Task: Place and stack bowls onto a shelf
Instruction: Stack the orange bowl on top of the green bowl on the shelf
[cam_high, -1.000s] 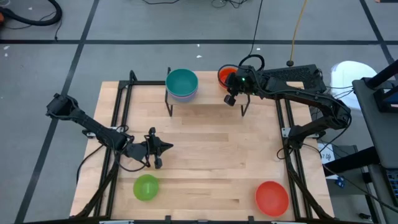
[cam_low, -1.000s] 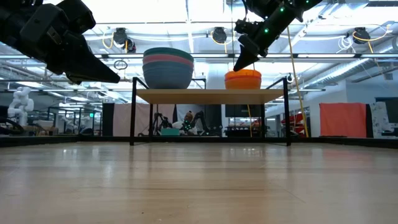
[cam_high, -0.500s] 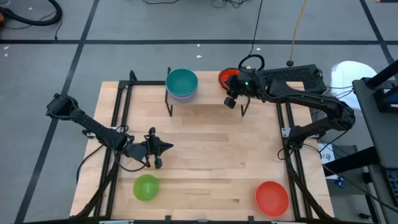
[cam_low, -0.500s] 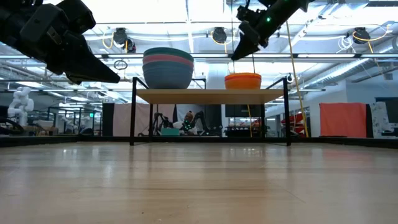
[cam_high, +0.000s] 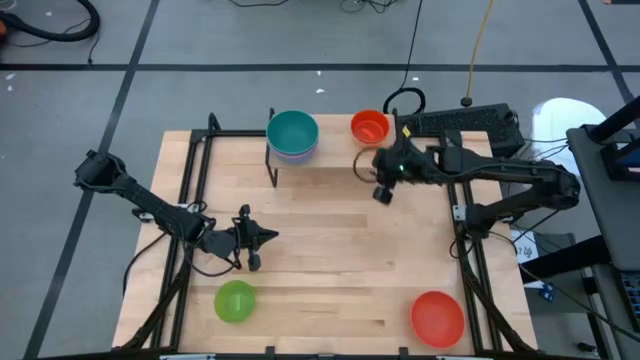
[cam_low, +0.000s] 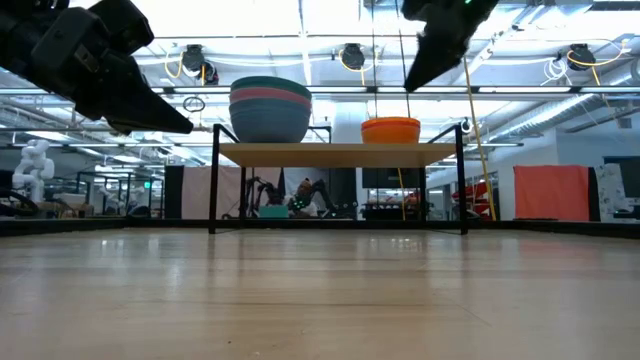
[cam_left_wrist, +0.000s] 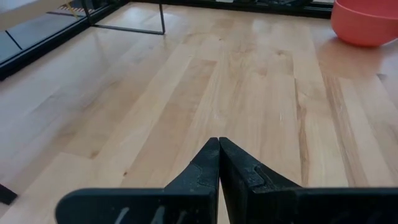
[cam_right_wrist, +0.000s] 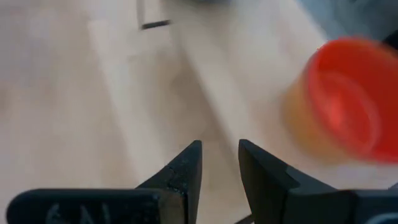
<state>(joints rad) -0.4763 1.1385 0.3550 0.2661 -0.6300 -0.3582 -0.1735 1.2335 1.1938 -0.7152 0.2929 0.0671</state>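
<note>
- The right gripper (cam_high: 381, 192) is seen with jaws apart and empty, just off the small light-wood shelf on black wire legs (cam_low: 335, 151).
- A stack of round plastic bowls topped by a red one (cam_high: 369, 127) sits on the shelf, beside a teal-topped stack (cam_high: 292, 133).
- The loose red plastic bowl (cam_high: 437, 316) and green plastic bowl (cam_high: 235, 301) lie at the table's near edge; the red one is judged best approached from above, gripped at its rim.
- The left gripper (cam_high: 247, 238), jaws together, waits above the table.
</note>
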